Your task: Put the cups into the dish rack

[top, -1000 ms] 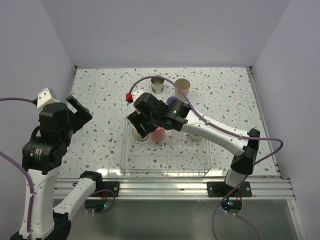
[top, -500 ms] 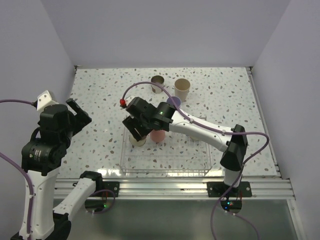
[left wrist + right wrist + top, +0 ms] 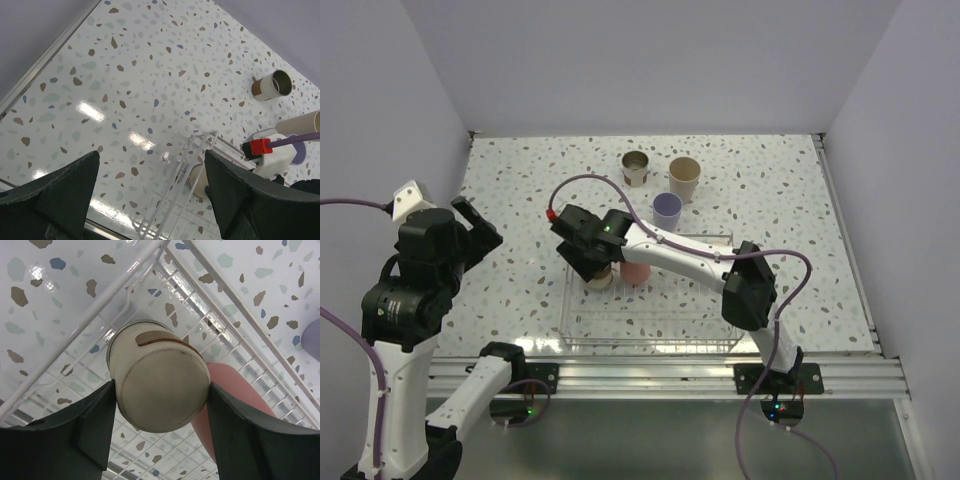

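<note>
Both left fingers (image 3: 65, 195) stand wide apart and empty above the table (image 3: 520, 200), left of the dish rack (image 3: 700, 320). At the far left corner of the rack, the right fingers (image 3: 250, 435) hold a cream cup (image 3: 160, 390) bottom up. Just right of it, a pink cup (image 3: 636, 272) stands inside the rack.

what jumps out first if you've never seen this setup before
The right gripper reaches across the dish rack to its far-left corner, shut on an upside-down cup right beside a pink cup already inside. Beyond the rack, a steel cup, a beige cup and a lavender cup stand on the speckled table, while the left gripper hangs open and empty at the left.
</note>
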